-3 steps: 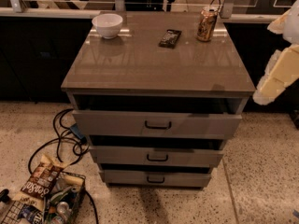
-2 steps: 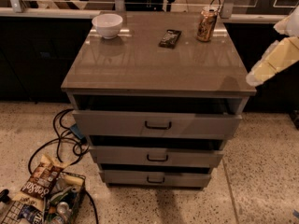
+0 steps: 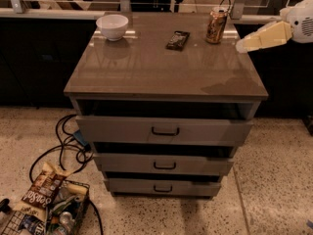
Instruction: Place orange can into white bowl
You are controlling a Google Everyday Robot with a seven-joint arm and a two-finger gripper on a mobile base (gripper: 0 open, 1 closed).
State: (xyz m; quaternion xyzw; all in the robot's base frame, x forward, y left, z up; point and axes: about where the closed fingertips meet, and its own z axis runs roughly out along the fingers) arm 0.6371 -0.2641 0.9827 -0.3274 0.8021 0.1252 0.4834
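The orange can (image 3: 216, 25) stands upright at the back right of the grey cabinet top (image 3: 161, 67). The white bowl (image 3: 112, 26) sits at the back left of the same top, empty. My gripper (image 3: 243, 46) comes in from the right edge of the view, a pale cream shape pointing left over the right rim of the cabinet top. It is a little right of and in front of the can and holds nothing.
A flat dark snack-bar wrapper (image 3: 177, 40) lies between bowl and can. Below the top are three drawers (image 3: 165, 131), slightly open. On the floor at the left lie black cables (image 3: 68, 146) and a wire basket of snack bags (image 3: 44, 204). A rail runs behind the cabinet.
My gripper has moved back and swung left, from beside the cabinet's right front corner to the right rim near the can. Can, bowl and wrapper have not moved.
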